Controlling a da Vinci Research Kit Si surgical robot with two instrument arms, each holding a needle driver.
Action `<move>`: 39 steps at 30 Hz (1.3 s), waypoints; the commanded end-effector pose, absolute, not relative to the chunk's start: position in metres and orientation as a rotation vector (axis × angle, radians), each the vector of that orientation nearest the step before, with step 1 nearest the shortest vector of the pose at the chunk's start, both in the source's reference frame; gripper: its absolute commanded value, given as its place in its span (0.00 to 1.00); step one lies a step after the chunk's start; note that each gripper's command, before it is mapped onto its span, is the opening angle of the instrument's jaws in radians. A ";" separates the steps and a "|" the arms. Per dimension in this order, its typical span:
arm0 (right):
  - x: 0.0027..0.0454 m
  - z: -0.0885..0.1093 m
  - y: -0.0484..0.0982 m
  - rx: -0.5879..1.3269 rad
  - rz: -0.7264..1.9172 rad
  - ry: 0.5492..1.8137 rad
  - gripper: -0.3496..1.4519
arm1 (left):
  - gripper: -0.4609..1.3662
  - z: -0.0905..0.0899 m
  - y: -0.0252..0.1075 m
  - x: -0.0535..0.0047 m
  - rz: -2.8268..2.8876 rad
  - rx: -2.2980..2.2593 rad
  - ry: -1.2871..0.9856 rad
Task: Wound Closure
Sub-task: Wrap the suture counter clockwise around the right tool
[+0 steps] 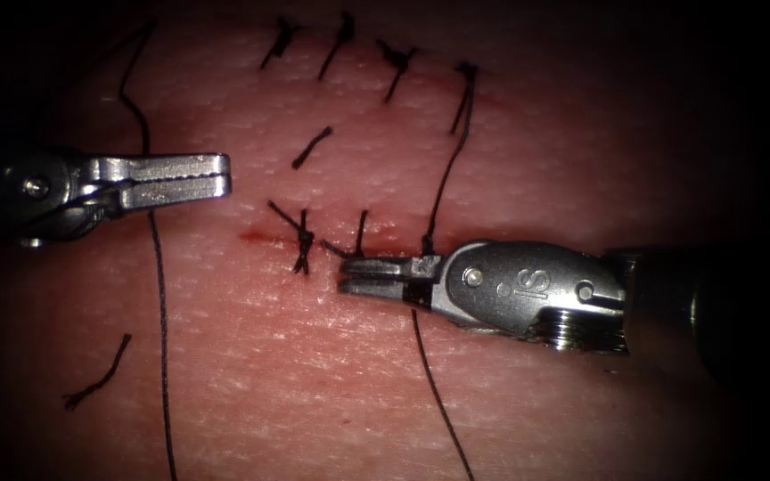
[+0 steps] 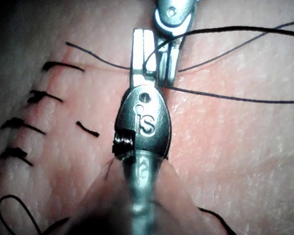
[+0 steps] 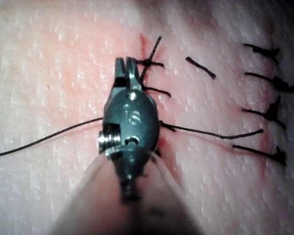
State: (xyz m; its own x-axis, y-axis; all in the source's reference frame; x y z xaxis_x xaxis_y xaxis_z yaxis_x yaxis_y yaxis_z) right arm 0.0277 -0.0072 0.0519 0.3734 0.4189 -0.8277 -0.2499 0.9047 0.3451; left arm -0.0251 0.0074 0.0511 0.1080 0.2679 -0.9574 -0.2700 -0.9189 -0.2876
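Two tools over the tissue (image 1: 528, 410). The left tool (image 1: 216, 175) hovers left of the cut with its jaws pressed together and a dark thread visible between them; a long strand of thread (image 1: 161, 312) runs from far to near just beside and under it. The right tool (image 1: 358, 274) lies low at the cut (image 1: 314, 239), jaws closed or nearly so, tips pointing left beside the knots; a grip on thread or tissue cannot be made out from the endoscope view. Needle — not made out in these views, so no location for it is recorded. Stitches counted: four in the far row (image 1: 394, 61), three thread crossings along the near cut line, the leftmost a knot with tails (image 1: 302, 239). A second long strand (image 1: 447, 160) runs from the far row's rightmost stitch down to the cut beside the right tool's jaws, and thread continues toward the near edge below that tool. Loose cut ends: two — one between the rows (image 1: 312, 147), one at near left (image 1: 100, 379). A little red fluid (image 1: 256, 237) sits at the left end of the cut.
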 end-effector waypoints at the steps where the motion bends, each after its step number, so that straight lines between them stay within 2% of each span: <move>1: 0.0277 0.052 -0.007 0.167 0.430 1.108 0.00 | 0.06 0.051 0.008 -0.0261 1.854 -2.020 -0.028; 15: 0.0293 0.051 -0.009 0.150 0.419 1.201 0.00 | 0.06 0.052 0.011 -0.0356 1.821 -2.088 -0.085; 28: 0.0332 0.050 -0.011 0.107 0.402 1.404 0.00 | 0.06 0.057 0.012 -0.0379 1.829 -2.124 -0.082; 37: 0.0338 0.048 -0.011 0.054 0.426 1.583 0.00 | 0.06 0.062 0.011 -0.0375 1.830 -2.150 -0.075; 39: 0.0337 0.048 -0.011 0.051 0.430 1.588 0.00 | 0.06 0.063 0.011 -0.0371 1.829 -2.147 -0.080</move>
